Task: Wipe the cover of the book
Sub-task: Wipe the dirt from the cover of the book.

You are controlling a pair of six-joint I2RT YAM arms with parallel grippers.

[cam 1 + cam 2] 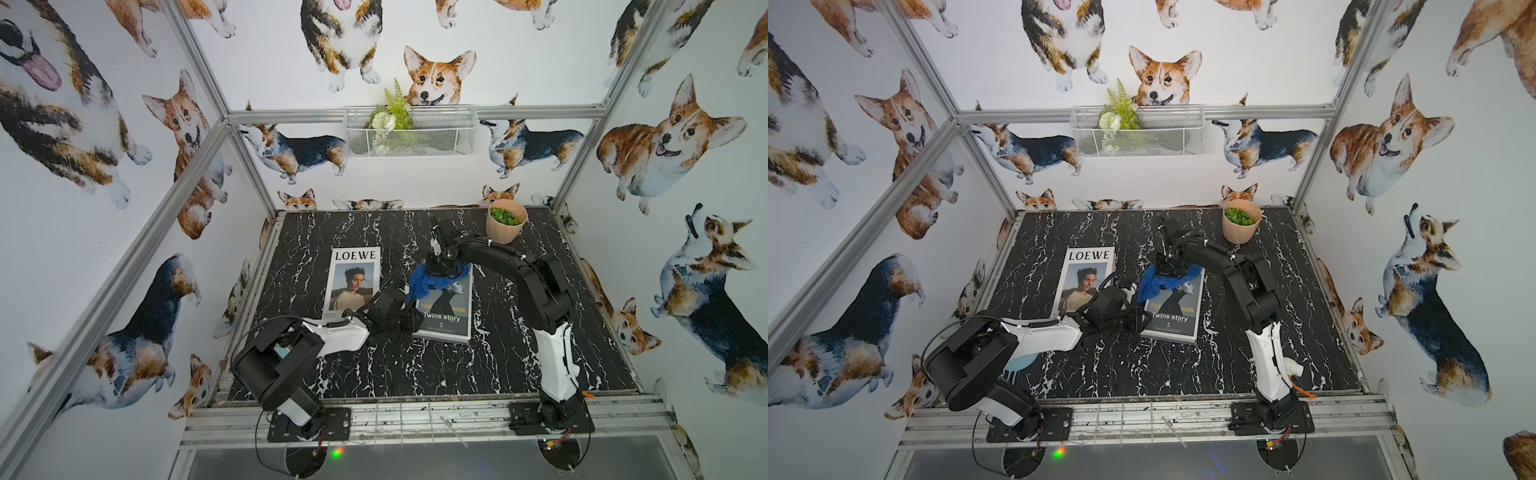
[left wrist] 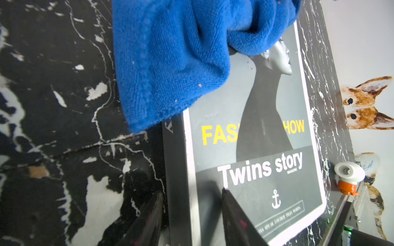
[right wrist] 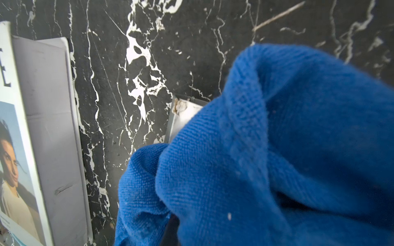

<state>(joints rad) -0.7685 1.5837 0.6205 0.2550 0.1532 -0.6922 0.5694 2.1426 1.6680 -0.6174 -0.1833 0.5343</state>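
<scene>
Blue cloth (image 1: 424,283) clenched in the right gripper (image 1: 441,271) should sweep flat down the book (image 1: 448,318) while the left gripper (image 1: 405,320), jaws part-open astride its edge, steadies it.

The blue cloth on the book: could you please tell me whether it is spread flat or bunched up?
Bunched: the blue cloth gathers in deep folds under the right pincer, covering the far end of the book.

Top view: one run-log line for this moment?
right gripper: shut on blue terry cloth | cloth: bunched on grey Twins story book's far end | left gripper: astride book's spine edge
</scene>
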